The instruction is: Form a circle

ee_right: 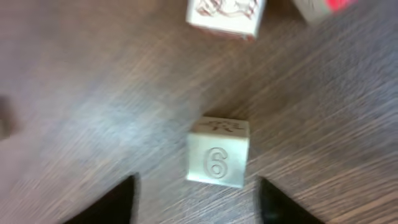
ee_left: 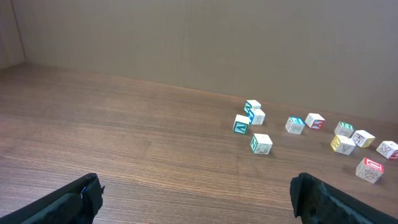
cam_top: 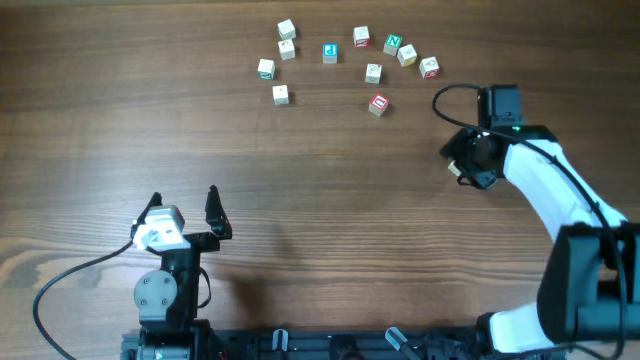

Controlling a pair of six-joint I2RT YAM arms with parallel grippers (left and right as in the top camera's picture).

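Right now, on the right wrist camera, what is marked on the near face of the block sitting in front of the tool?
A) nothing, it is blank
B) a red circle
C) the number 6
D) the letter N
C: the block between the open jaws of the right tool shows a raised 6 on the face toward the camera.

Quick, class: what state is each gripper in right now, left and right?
Left gripper: open, holding nothing.
Right gripper: open; the 6 block stands between its jaws, not gripped.
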